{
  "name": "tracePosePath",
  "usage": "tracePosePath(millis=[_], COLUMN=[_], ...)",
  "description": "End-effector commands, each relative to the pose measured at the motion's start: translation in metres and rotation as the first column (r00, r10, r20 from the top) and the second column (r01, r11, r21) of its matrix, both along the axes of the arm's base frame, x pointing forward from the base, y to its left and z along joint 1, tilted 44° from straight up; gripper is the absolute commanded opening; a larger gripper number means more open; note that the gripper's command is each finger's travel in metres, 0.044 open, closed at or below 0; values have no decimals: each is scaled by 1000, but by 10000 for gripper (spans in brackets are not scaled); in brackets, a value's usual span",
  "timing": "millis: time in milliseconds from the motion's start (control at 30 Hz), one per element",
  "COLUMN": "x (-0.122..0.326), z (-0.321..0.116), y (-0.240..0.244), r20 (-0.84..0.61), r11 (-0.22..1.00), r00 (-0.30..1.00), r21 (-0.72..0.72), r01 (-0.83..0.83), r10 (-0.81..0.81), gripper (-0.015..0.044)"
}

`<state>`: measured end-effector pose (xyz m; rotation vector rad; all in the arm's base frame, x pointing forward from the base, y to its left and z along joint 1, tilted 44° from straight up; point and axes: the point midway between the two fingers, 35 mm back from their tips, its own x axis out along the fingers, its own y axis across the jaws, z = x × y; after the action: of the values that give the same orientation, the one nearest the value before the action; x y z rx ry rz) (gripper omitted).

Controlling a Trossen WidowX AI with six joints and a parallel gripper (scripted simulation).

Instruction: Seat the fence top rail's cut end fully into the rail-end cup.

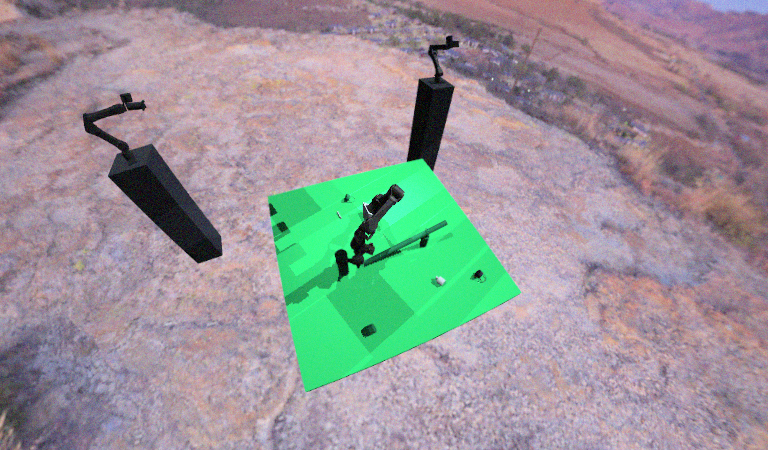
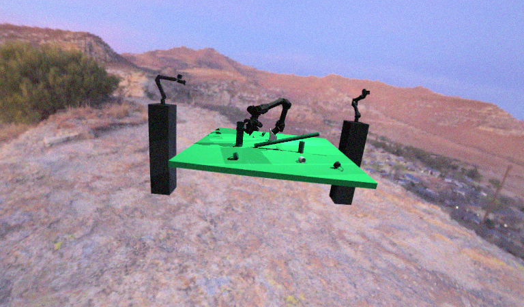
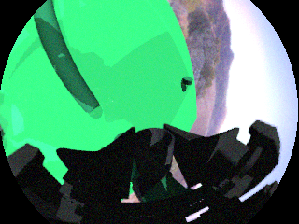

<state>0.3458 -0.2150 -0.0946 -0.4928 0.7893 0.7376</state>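
The dark green top rail (image 1: pixel 407 245) (image 2: pixel 287 139) (image 3: pixel 65 58) slants through the cap on the short post (image 1: pixel 424 241) (image 2: pixel 301 147). Its far end is raised; its near end is low, near the big post and outside the cup. The big post (image 1: pixel 341 267) (image 2: pixel 239 134) stands upright. My gripper (image 1: pixel 357 260) (image 2: pixel 248 130) (image 3: pixel 149 129) is beside the big post's upper part, its fingers drawn in around the dark rail-end cup (image 3: pixel 153 137). It looks shut on the cup and is clear of the rail. The brace band is mostly hidden behind the fingers.
A white fitting (image 1: pixel 440 281) (image 2: pixel 301 159) and a black looped fitting (image 1: pixel 479 274) (image 2: pixel 336 164) lie on the green table (image 1: pixel 317 360) (image 2: pixel 270 174). A dark fitting (image 1: pixel 370 329) (image 2: pixel 234 156) (image 3: pixel 186 84) lies near the table's edge. Two black pillars (image 1: pixel 161 202) (image 1: pixel 431 120) carry other arms.
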Motion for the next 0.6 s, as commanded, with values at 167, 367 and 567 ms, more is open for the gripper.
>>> tracePosePath(millis=[167,367,567], x=[-5,-6,-11], z=[0,1,2], y=[1,2,3], r20=[33,46,81], r11=[999,999,996], r00=[999,998,993], r21=[-3,-4,-9], r01=[-33,-47,-86], r10=[33,48,87], gripper=[0,0,0])
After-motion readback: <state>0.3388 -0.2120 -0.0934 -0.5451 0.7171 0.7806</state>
